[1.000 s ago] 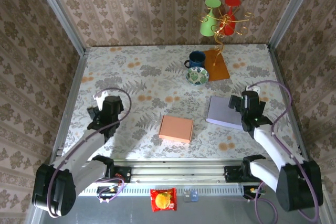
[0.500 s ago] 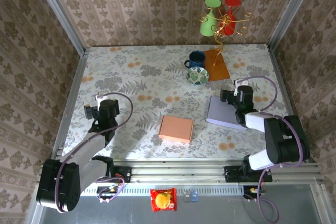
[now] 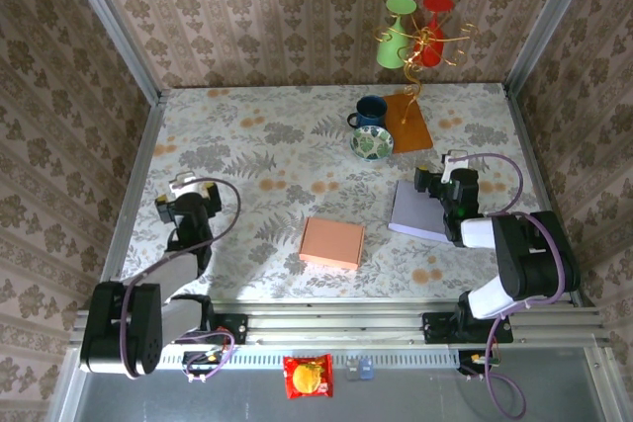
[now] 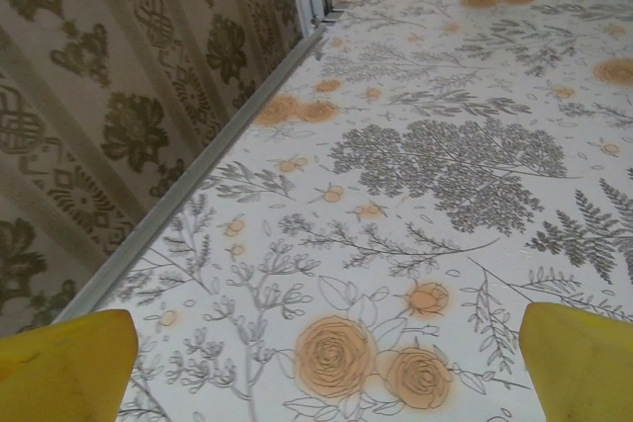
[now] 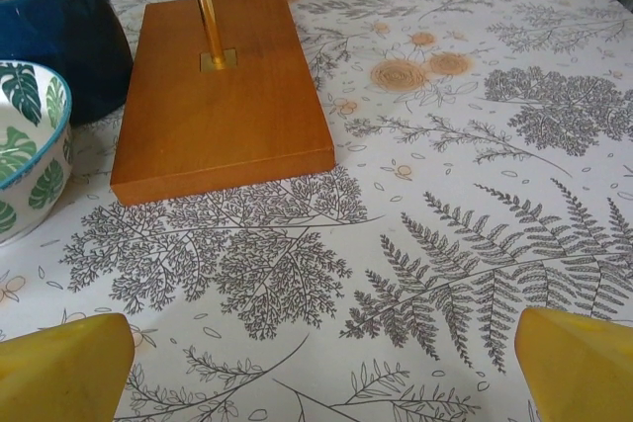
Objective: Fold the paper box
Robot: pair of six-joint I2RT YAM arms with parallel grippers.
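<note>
Paper box (image 3: 331,242) lies on the floral table (image 3: 257,145), near the front edge and roughly midway between your two arms. From above it reads as a flat tan rectangle, and neither arm touches it.

Your left gripper (image 3: 188,200) sits well to the left of the box, close to the rail along the left wall. In the left wrist view, your left fingertips (image 4: 64,363) are yellow and stand spread to the two lower corners, with bare tabletop between them: released, gripping nothing.

Your right gripper (image 3: 445,183) is at the far right corner of a lavender sheet (image 3: 415,214), which lies flat to the right of the box and apart from it. From above you cannot tell whether the gripper touches the sheet. In the right wrist view, your right fingertips (image 5: 64,368) stand just as wide, with nothing but table between them.

Ahead of them is a wooden base (image 5: 223,96) with a gold stem (image 5: 203,2) rising from it. A dark blue mug (image 5: 54,27) sits just left of the base, and a leaf-patterned bowl (image 5: 30,150) sits in front of the mug. Seen from above, the stem's branches carry a green cup (image 3: 394,42) and a red cup (image 3: 436,5).

A red snack packet (image 3: 308,377) lies below the front rail, off the table.
</note>
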